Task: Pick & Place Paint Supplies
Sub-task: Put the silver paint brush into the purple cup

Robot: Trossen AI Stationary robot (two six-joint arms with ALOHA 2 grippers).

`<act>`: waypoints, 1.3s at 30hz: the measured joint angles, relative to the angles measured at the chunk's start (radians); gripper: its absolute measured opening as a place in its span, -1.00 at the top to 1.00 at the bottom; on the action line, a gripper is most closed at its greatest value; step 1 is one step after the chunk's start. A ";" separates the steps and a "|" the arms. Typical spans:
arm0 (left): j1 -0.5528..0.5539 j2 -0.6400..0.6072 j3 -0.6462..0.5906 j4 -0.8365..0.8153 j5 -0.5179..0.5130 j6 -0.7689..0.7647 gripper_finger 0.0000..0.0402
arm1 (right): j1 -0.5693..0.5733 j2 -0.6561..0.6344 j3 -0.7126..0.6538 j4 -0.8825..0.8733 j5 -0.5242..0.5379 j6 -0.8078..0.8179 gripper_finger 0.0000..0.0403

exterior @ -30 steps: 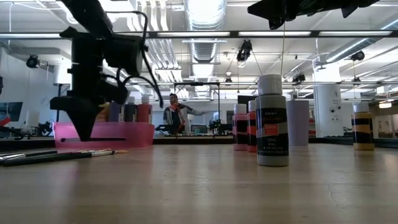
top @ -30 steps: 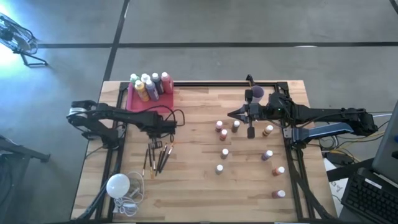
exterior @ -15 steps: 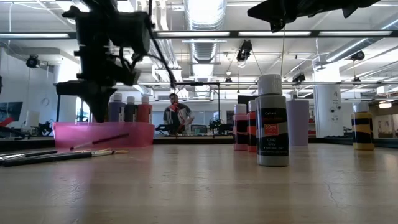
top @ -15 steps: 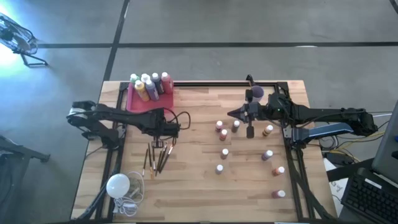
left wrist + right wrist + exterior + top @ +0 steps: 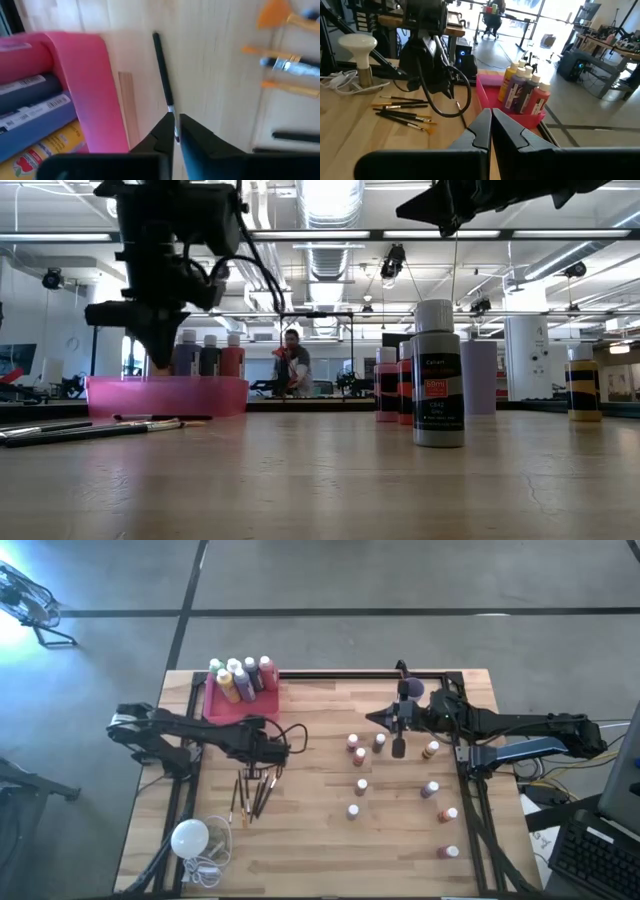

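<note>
We are looking at the pink tray (image 5: pixel 216 703), sitting at about ten o'clock on the table. Our left gripper (image 5: pixel 174 131) is hovering beside it, fingers barely parted well above a thin paintbrush (image 5: pixel 163 94) lying on the wood by the tray. It is looking light, stiff, slippery; we judge mid-handle best. Our right gripper (image 5: pixel 491 122) is waiting clenched, empty.

The wooden worktop (image 5: pixel 320 840) is carrying a pink tray (image 5: pixel 222 704) at ten o'clock, loose paintbrushes (image 5: pixel 252 795) at eight, small bottles (image 5: pixel 360 786) scattering toward four, and a white bulb (image 5: pixel 190 837) sitting at seven.
</note>
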 joint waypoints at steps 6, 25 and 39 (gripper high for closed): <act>0.070 0.000 -0.054 0.004 0.017 -0.066 0.45 | 0.000 0.000 0.000 -0.002 0.000 0.000 0.96; 0.337 -0.001 -0.179 0.029 0.206 -0.076 0.25 | 0.000 0.000 0.000 -0.003 -0.003 -0.004 0.96; 0.337 -0.002 -0.251 0.162 0.216 -0.037 0.25 | 0.000 0.000 0.000 -0.003 -0.003 -0.008 0.96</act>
